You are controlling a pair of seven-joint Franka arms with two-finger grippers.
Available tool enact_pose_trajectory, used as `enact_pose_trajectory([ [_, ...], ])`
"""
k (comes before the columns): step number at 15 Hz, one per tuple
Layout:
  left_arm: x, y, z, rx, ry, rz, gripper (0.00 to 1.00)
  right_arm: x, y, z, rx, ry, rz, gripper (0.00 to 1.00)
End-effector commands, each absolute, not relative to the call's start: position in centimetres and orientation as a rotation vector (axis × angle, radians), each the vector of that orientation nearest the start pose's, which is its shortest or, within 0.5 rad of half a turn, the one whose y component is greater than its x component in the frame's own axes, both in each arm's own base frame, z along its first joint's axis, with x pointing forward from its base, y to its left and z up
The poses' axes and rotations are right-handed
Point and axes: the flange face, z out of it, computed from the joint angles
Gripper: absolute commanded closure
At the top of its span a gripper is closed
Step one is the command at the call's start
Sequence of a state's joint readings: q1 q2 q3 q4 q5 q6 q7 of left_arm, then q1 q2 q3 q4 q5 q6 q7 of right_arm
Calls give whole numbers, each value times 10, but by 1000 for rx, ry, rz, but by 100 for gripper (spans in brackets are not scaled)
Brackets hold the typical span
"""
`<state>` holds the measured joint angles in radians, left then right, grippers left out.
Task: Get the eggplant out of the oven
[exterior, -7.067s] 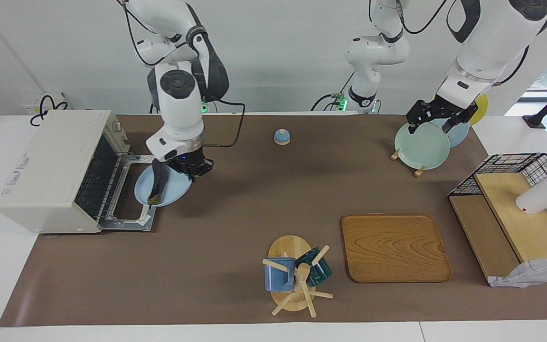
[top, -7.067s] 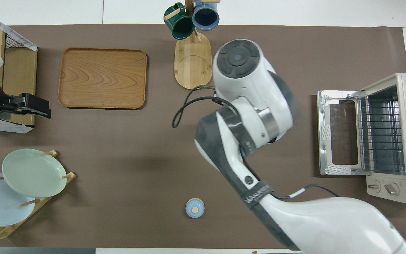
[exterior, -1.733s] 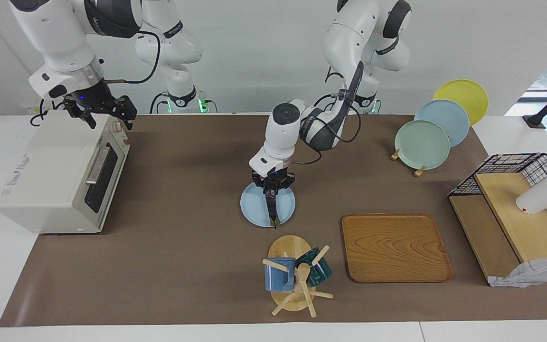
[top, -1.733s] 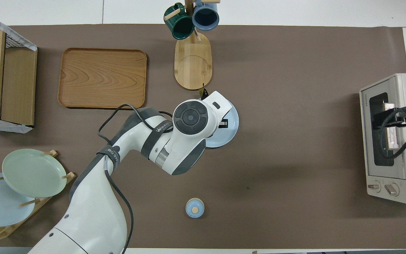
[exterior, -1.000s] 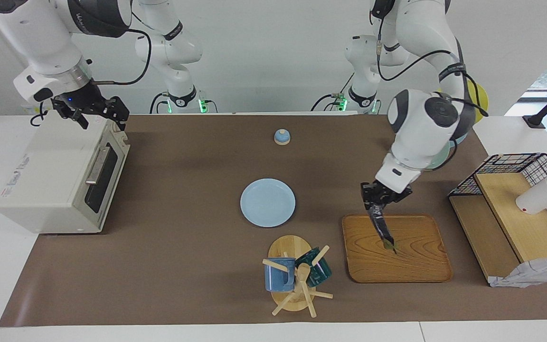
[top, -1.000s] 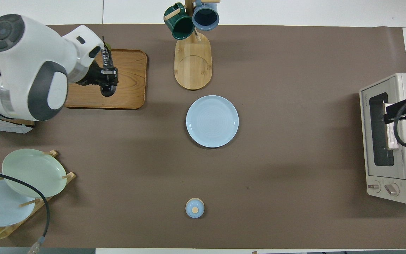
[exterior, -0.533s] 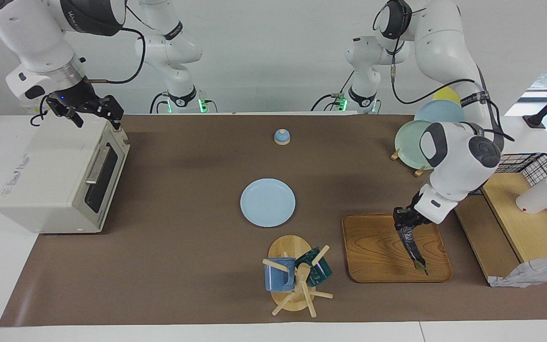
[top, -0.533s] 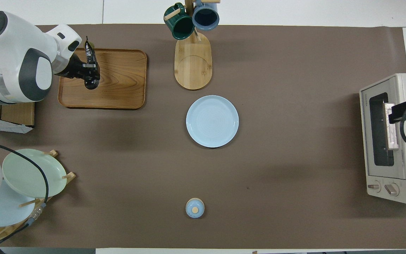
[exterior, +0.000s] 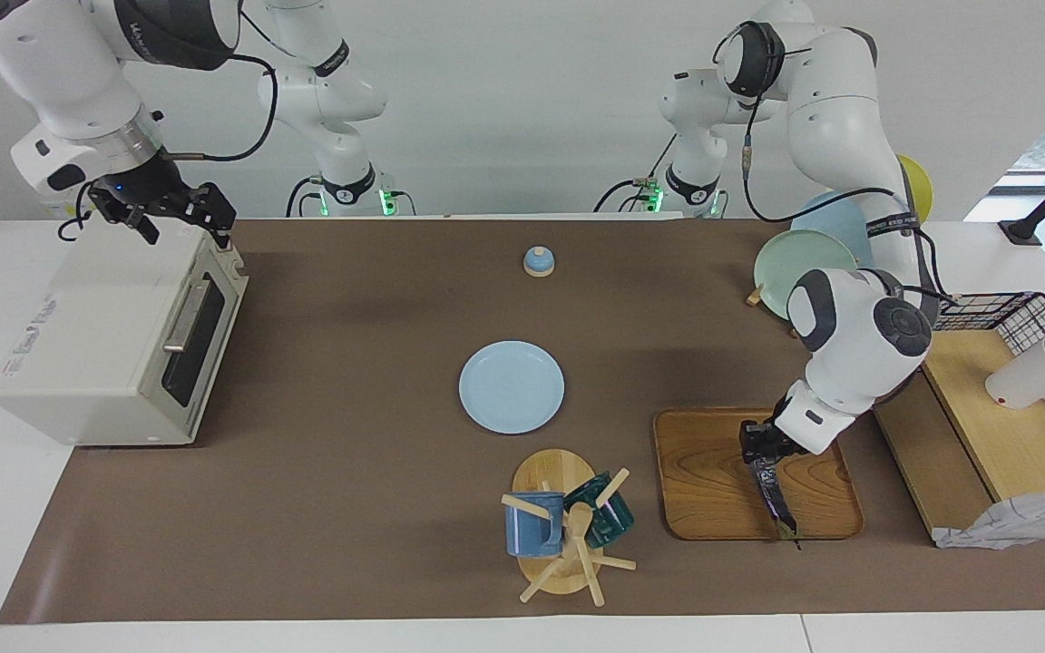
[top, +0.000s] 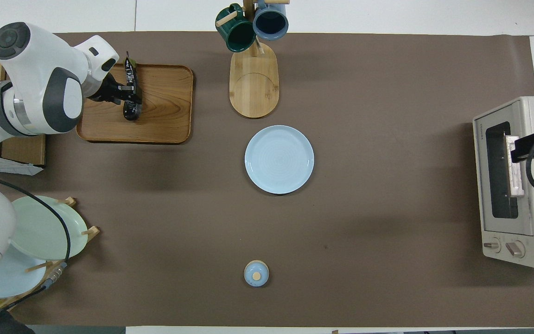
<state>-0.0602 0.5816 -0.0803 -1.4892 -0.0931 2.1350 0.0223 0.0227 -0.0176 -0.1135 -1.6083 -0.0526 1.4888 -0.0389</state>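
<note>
White walls back your brown counter point(exterior: 377, 472). Your left tool point(exterior: 763, 451) is releasing the eggplant point(exterior: 775, 494) on the wooden tray point(exterior: 713, 472), so it is already out of the closed oven point(exterior: 114, 336); only backing away remains. Your right tool point(exterior: 169, 213) waits above the oven, fingers apart.

Little lettering is showing clearly. The oven point(top: 517, 181) is carrying a red warning-triangle label at its control-panel corner (its small print cannot be read), faint grey lettering on its top point(exterior: 33, 325), and a tiny brand mark above the door, all unreadable.
</note>
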Motion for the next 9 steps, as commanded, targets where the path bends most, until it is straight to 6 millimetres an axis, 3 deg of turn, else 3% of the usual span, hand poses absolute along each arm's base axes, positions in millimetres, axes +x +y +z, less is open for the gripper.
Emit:
enact_pose_trajectory([
  [1,701,-86,376,-3275,182,-81,0,538,-58,611,-3164,29,170,0],
  [3,695,-81,410,-3277,158,-123,0,539,-55,608,-3164,29,179,0],
  [5,685,-58,448,-3272,121,-112,0,538,-57,608,-3152,38,187,0],
  [9,646,-41,529,-3245,99,-45,0,538,-54,608,-3150,25,179,0],
])
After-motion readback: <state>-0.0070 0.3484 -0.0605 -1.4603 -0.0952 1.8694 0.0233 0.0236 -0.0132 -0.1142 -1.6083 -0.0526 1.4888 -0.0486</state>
